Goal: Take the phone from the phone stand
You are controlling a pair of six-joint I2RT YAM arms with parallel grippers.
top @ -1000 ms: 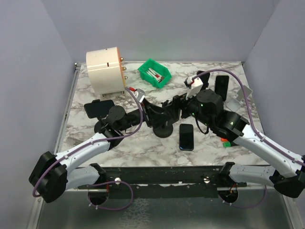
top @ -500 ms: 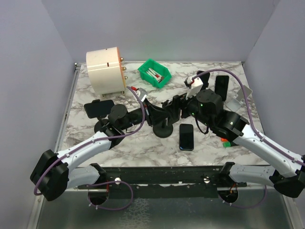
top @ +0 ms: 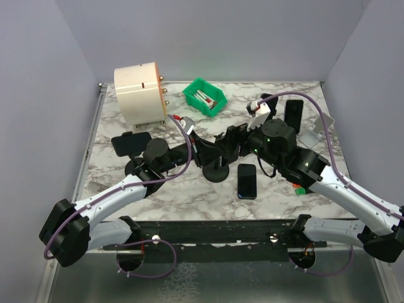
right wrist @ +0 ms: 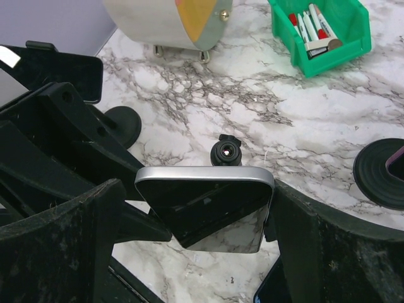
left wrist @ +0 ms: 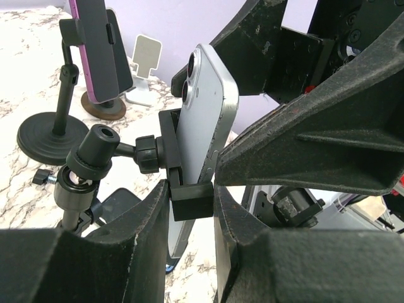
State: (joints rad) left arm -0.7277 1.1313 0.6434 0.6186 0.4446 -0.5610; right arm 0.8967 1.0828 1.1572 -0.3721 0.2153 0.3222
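Pinching the clamp of the phone stand, the left gripper was clenched tight on its bottom bracket. The phone sat upright in that clamp, not out yet. The right gripper was spread wide, one finger either side of the phone's top end.

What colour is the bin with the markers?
The bin is bright green, clearest in the right wrist view.

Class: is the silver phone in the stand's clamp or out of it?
In. The left wrist view shows the phone upright, its lower edge seated in the stand's black clamp.
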